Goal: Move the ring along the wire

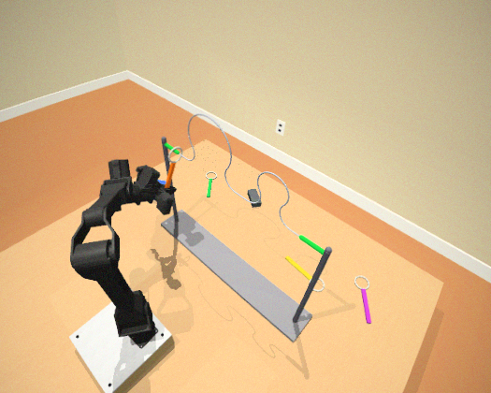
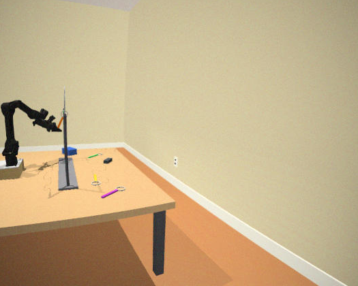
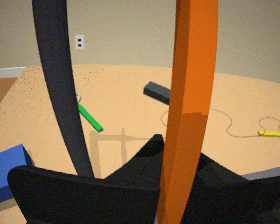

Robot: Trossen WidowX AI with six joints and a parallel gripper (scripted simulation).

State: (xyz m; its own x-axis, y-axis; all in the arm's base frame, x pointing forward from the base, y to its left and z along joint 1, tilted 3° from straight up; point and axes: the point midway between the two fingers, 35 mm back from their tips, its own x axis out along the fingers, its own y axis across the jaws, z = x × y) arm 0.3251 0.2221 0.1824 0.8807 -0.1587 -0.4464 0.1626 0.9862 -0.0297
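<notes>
The ring is around the inner end of the far green part, close to where the thin grey wire begins; whether it touches either is too small to tell. Its orange handle slopes down from the ring. My gripper is shut on the lower end of the handle. The far post stands close beside the gripper. The other green part joins the near post.
A grey base plate joins the posts. A blue block, a green-handled ring, a black block, a yellow-handled ring and a magenta-handled ring lie on the table.
</notes>
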